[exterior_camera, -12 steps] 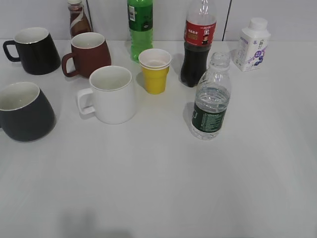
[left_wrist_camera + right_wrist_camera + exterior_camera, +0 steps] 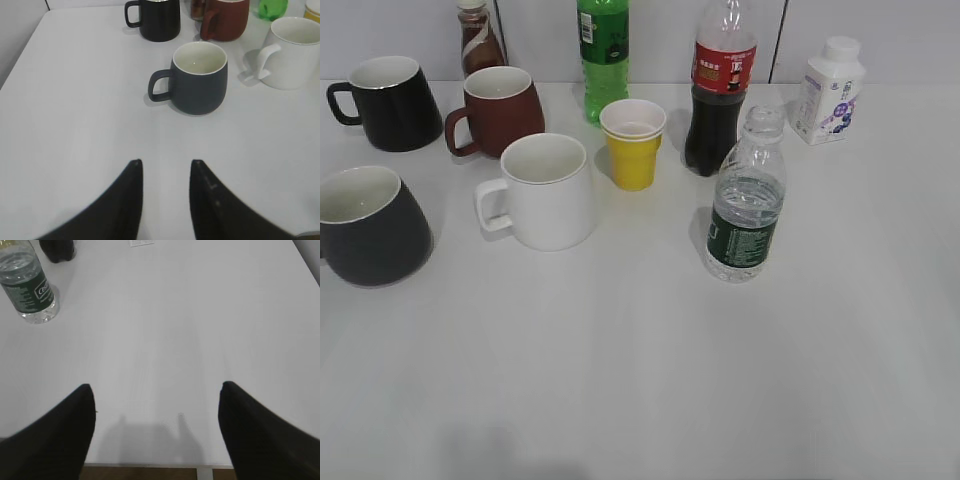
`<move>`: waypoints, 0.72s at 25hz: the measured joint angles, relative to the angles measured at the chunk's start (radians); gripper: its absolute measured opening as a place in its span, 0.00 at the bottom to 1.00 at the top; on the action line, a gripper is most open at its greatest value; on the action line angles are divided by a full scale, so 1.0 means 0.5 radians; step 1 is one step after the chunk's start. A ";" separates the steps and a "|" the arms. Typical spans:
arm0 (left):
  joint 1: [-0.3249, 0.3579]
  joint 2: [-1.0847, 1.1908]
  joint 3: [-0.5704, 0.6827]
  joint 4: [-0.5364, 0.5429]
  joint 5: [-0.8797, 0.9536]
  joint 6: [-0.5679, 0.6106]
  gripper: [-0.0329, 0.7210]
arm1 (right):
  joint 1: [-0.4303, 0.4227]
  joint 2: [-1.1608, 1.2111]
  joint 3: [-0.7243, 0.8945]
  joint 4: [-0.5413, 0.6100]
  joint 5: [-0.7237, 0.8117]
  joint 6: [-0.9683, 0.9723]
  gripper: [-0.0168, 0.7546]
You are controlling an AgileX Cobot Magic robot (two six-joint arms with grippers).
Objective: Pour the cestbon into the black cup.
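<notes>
The cestbon (image 2: 747,200), a clear uncapped bottle with a dark green label, stands upright right of centre on the white table; it also shows at the top left of the right wrist view (image 2: 27,285). The black cup (image 2: 368,226), matte charcoal with a white inside, stands at the left edge; in the left wrist view (image 2: 197,80) it sits ahead of my left gripper with its handle to the left. My left gripper (image 2: 166,162) is open and empty, well short of the cup. My right gripper (image 2: 156,386) is open wide and empty near the table's front edge. Neither gripper shows in the exterior view.
A white mug (image 2: 545,190), a yellow paper cup (image 2: 634,142), a brown-red mug (image 2: 500,108) and a glossy black mug (image 2: 390,102) stand nearby. A green soda bottle (image 2: 603,50), a cola bottle (image 2: 720,90) and a small white bottle (image 2: 828,90) line the back.
</notes>
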State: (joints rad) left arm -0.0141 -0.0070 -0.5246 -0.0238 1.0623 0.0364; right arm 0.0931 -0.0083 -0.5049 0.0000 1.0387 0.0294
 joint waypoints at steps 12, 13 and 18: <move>0.000 0.000 0.000 0.000 0.000 0.000 0.36 | 0.000 0.000 0.000 0.000 0.000 0.000 0.77; 0.000 0.000 0.000 0.000 0.000 0.000 0.36 | 0.000 0.000 0.000 0.000 0.000 0.000 0.77; 0.000 0.000 0.000 0.000 0.000 0.000 0.36 | 0.000 0.000 0.000 0.000 0.000 0.000 0.77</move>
State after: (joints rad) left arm -0.0141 -0.0070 -0.5246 -0.0238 1.0623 0.0364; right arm 0.0931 -0.0083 -0.5049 0.0000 1.0387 0.0294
